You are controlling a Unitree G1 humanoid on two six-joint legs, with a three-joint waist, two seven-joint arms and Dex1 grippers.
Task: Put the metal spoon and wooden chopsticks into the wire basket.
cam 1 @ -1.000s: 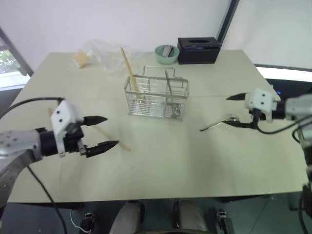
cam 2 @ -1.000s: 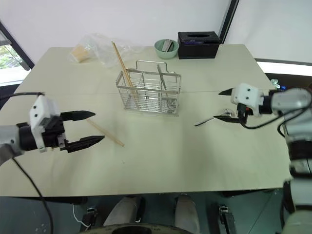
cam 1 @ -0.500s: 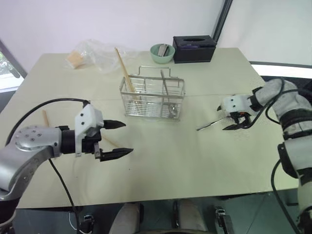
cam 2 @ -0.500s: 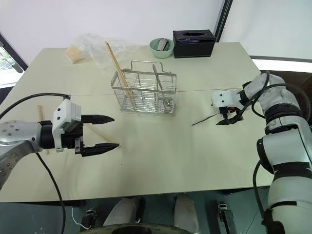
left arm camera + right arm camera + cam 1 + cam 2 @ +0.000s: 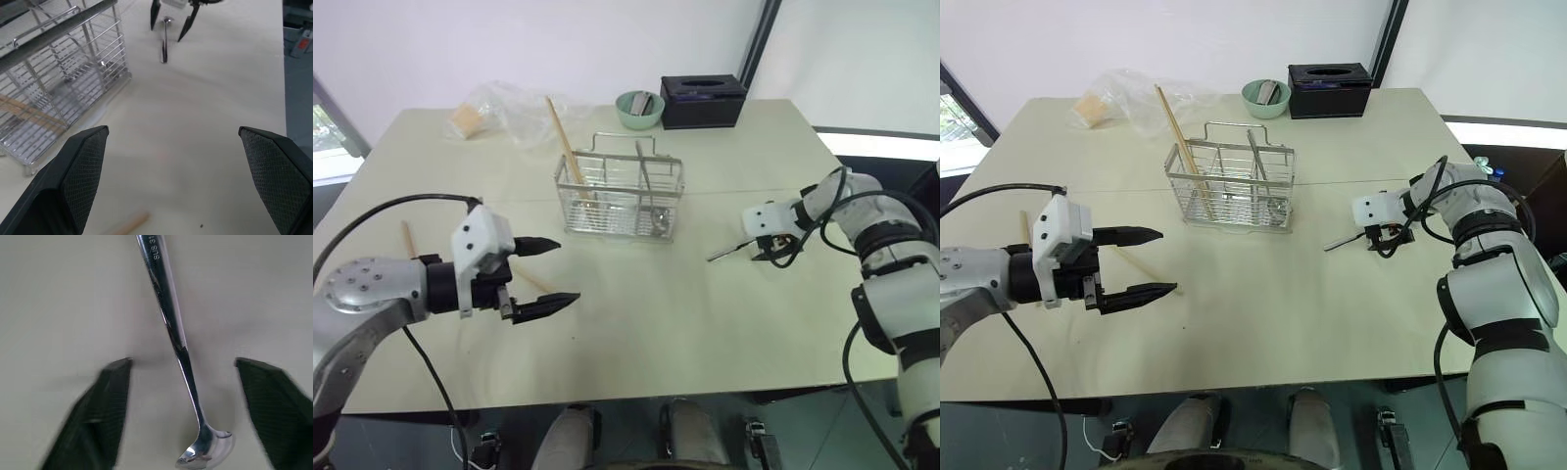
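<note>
Pale surface (image 5: 636, 333) carries everything. Nearest, the left pincer (image 5: 544, 276) hovers with fingers wide apart, a loose chopstick (image 5: 540, 285) lying just behind it. Farther right, the right pincer (image 5: 1371, 242) points down with fingers apart astride the metal spoon (image 5: 172, 330), not clamped; the spoon's handle runs toward the wire basket (image 5: 622, 196). Beyond both pincers, that basket holds leaning wooden chopsticks (image 5: 563, 142). Farthest, a green bowl (image 5: 639, 108) holds something small.
</note>
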